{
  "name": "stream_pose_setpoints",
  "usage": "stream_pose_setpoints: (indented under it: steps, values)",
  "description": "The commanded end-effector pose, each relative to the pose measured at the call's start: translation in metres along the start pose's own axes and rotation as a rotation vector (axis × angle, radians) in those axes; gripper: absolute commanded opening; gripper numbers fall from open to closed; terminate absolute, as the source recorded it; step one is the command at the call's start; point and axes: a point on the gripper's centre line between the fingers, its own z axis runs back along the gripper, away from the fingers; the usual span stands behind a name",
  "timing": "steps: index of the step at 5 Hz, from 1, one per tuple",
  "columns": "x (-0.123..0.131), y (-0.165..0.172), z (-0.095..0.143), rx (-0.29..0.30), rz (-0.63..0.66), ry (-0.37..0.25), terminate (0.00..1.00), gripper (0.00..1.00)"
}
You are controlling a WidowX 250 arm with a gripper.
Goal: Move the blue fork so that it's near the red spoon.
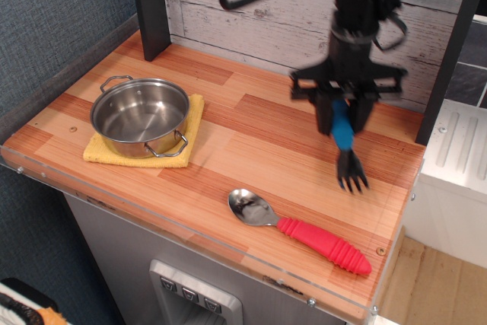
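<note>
Wooden counter (228,150); blue fork (345,146) in claw (344,121).

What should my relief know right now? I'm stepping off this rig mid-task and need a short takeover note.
Pincer: shut on the blue fork, holding it by the handle, tines hanging down over the right part of the wooden table.
Red spoon: lies flat near the front right edge, bowl pointing left, untouched.
Pot: on the yellow cloth at left, not involved.
Done: fork picked up and carried close above the spoon's area.
Left: lower the fork beside the spoon, open the pincer, pull back.
</note>
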Motion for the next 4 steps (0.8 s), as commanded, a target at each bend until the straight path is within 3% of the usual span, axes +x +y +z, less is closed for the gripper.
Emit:
stream_pose_setpoints:
  steps: [1,2,3,4]
  values:
    - [-0.003,0.009,0.001,0.006,-0.006,-0.049,0.00,0.00]
    - [-0.005,0.011,-0.007,0.012,0.013,-0.040,0.00,0.00]
    - [-0.005,0.012,-0.002,0.001,0.034,-0.062,0.00,1.00]
    - [-0.004,0.017,0.006,-0.016,0.080,-0.071,0.00,1.00]
